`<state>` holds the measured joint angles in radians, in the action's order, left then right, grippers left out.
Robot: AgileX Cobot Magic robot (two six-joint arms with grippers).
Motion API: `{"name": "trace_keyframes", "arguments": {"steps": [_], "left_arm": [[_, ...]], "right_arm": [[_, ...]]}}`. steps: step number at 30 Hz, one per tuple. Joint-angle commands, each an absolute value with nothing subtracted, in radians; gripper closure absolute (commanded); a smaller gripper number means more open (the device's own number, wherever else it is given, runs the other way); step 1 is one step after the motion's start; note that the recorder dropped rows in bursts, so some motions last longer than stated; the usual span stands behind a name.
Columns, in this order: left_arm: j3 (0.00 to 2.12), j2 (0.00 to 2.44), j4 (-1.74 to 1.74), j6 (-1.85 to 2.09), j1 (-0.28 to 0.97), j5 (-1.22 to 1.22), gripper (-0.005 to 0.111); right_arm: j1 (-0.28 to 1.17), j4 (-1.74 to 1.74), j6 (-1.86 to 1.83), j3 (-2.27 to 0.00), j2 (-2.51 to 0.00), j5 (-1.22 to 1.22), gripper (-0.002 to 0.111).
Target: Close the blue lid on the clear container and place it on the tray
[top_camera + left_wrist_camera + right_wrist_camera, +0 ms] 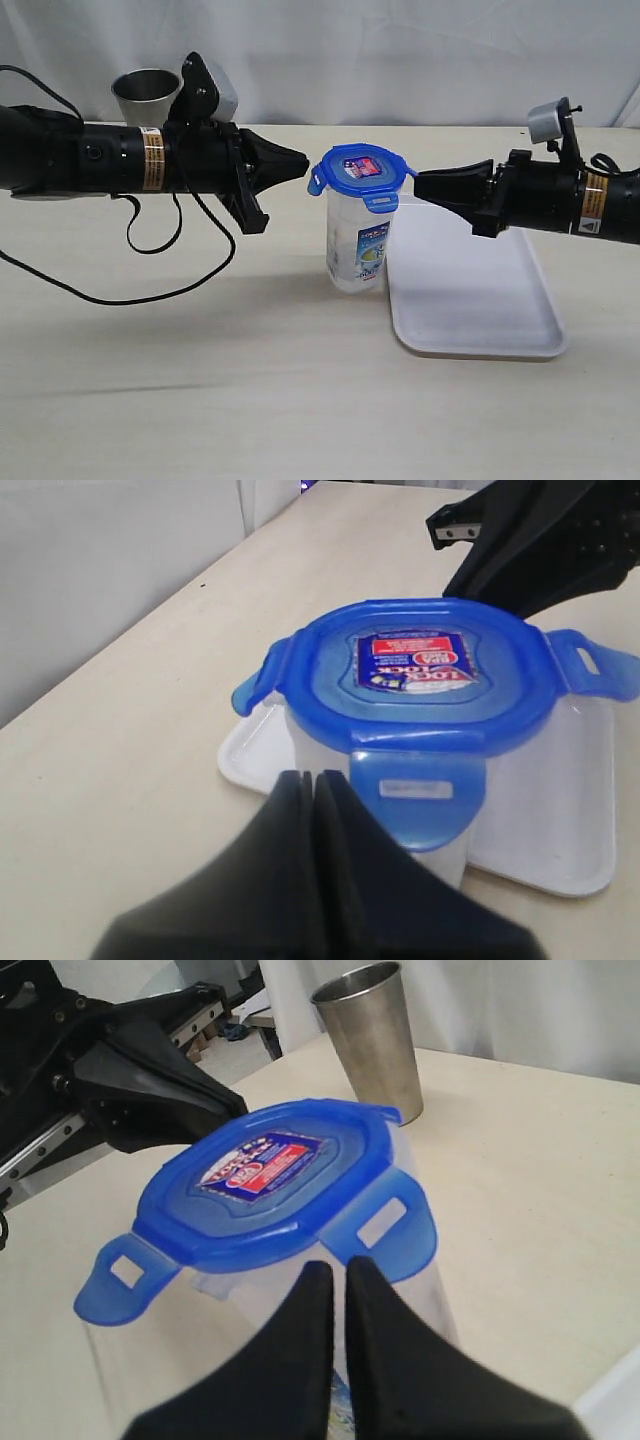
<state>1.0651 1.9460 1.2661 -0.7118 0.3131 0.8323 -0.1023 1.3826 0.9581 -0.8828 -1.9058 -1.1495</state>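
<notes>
1. My left gripper (pixel 303 165) has its jaws pressed together on nothing; its tip hangs just beside the blue lid (pixel 362 170); my right gripper (pixel 418 184), jaws likewise pressed together and empty, points at the lid from the opposite side.
2. The lid sits on top of the clear container (pixel 345 225); its flaps (pixel 412 1238) stick outward, so I judge them not yet snapped down.
3. The container stands near the middle of the tabletop (pixel 200 380), just beside the left edge of the tray (pixel 480 325), not on it; latching and the move onto the tray are left.
4. The lid's sticker (pixel 418 662) shows "LOCK"; its other print, and the container's blue-green label (pixel 371 252), are too small to read.
</notes>
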Motion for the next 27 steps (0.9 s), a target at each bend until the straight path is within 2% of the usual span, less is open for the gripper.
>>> {"name": "trace_keyframes", "arguments": {"steps": [1,27], "left_arm": [[1.072,1.948,1.271,-0.734,0.315,0.853,0.107],[1.072,1.948,1.353,-0.812,0.315,0.908,0.107]], "right_arm": [[-0.103,1.402,0.945,-0.884,-1.905,-1.162,0.104],[-0.102,1.360,0.904,-0.884,-1.905,-1.148,0.104]]}}
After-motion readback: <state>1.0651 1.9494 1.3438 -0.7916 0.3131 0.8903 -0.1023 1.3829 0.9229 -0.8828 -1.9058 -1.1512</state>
